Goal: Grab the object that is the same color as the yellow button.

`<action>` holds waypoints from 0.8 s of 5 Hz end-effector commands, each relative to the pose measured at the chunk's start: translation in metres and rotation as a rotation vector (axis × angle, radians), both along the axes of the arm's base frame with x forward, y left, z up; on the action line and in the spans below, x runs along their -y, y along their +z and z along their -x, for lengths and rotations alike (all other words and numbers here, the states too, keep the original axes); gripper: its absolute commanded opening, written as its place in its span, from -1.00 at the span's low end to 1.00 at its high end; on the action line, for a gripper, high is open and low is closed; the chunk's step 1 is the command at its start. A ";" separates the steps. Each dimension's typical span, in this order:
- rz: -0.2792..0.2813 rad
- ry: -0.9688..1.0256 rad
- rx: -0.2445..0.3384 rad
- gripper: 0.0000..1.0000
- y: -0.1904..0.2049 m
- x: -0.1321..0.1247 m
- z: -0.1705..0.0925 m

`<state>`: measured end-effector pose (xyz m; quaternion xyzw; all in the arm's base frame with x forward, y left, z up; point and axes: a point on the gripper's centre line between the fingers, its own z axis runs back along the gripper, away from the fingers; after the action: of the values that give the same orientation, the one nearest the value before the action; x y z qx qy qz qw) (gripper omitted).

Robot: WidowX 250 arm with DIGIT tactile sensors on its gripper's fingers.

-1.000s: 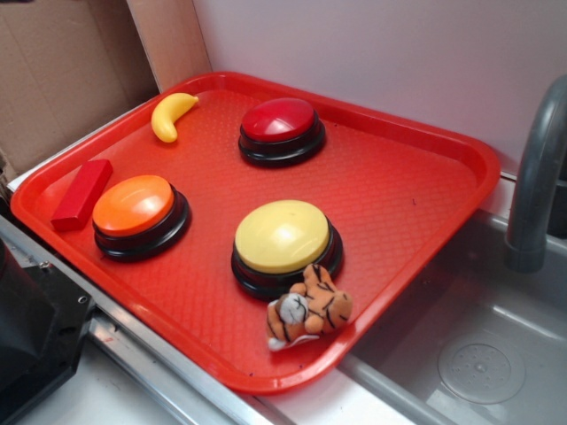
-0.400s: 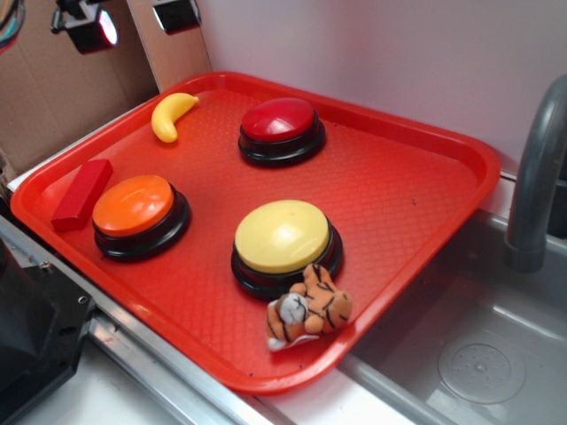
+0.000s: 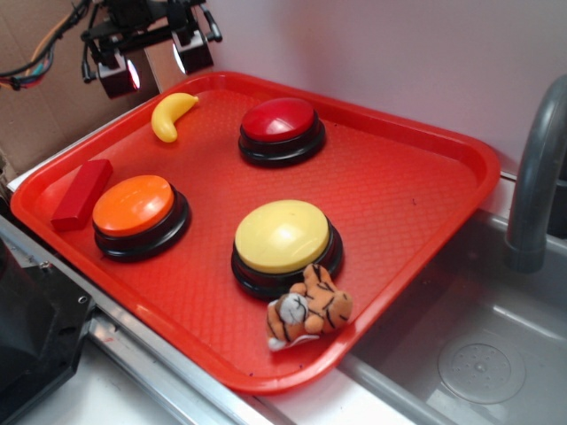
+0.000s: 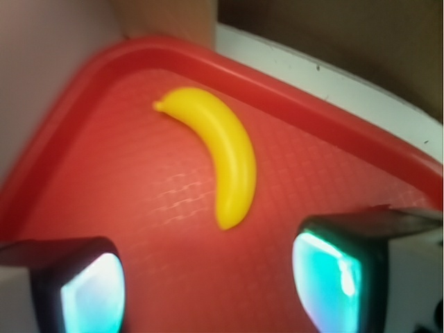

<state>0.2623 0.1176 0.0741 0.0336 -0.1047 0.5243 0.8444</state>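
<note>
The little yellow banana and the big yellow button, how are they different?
The small curved yellow plastic banana is long, bent and much smaller; the large round pale-yellow domed button is wide and circular. The banana lies bare near the red tray's far corner; the button sits on a black base, touching a plush tiger. Both are yellow, smooth and on the tray.

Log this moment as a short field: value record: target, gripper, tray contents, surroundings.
target: yellow toy banana, lying flat at the tray's far left corner, untouched
matching cue: yellow button, near the tray's front
gripper: open, above the tray's far left edge, close to the banana, holding nothing
wrist view: banana ahead of the two fingers
tray: red, also holds orange button, red button, red block, plush tiger
surroundings: sink and faucet at the image's right
</note>
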 end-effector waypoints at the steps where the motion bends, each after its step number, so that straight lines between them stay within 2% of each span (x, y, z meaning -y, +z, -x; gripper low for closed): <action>1: -0.031 0.090 0.056 1.00 -0.028 -0.044 -0.009; 2: -0.037 0.091 0.054 1.00 -0.040 -0.050 -0.010; 3: -0.015 0.098 0.099 1.00 -0.041 -0.046 -0.013; 4: 0.003 0.082 0.099 -1.00 -0.040 -0.045 -0.015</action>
<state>0.2811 0.1474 0.0174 0.0137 -0.1162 0.5602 0.8201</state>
